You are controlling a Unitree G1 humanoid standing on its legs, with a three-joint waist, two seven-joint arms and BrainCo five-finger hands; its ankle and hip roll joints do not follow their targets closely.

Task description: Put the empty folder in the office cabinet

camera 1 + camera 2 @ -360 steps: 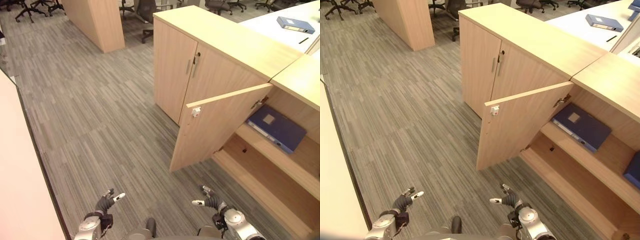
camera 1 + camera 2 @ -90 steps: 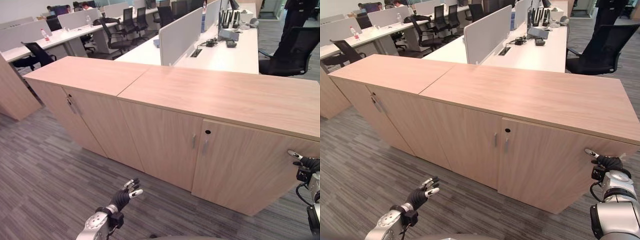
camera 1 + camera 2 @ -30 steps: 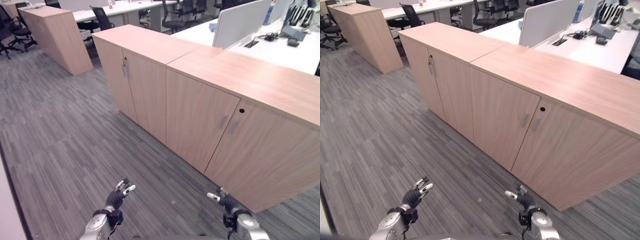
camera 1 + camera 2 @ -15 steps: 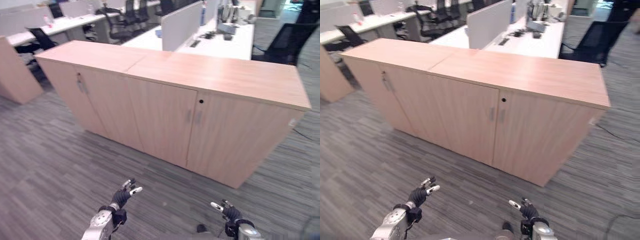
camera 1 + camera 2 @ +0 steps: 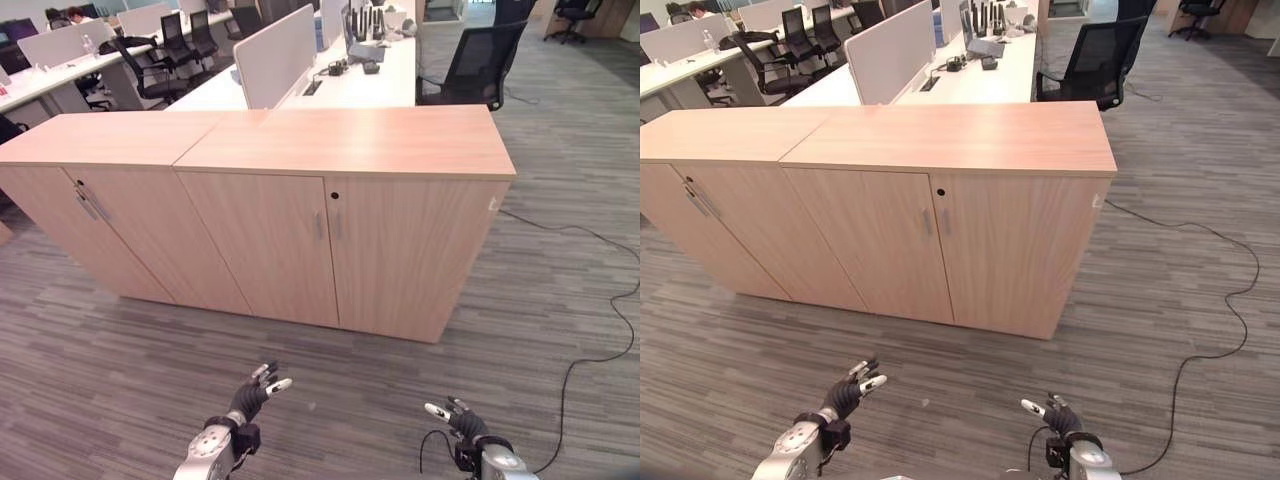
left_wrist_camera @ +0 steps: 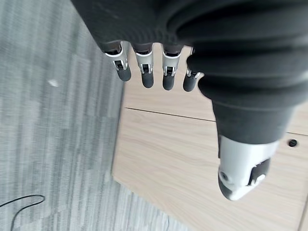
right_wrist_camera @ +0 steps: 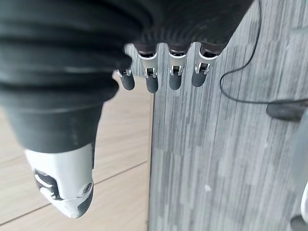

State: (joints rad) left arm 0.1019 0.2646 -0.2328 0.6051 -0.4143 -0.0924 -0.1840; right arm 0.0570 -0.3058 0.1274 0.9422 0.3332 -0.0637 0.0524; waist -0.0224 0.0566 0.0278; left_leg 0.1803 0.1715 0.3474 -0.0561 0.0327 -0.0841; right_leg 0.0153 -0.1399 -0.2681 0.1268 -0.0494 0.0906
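Left eye view: I see the office cabinet ahead, all doors closed, standing on grey carpet. I can't tell where the folder is. My left hand and right hand hang low, well apart, fingers straight, spread, holding nothing.

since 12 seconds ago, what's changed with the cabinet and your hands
The light wooden office cabinet's door, then swung open on a blue folder lying on its shelf, is now shut, hiding the folder. The camera has moved too. The left hand and right hand stay low, open and empty.
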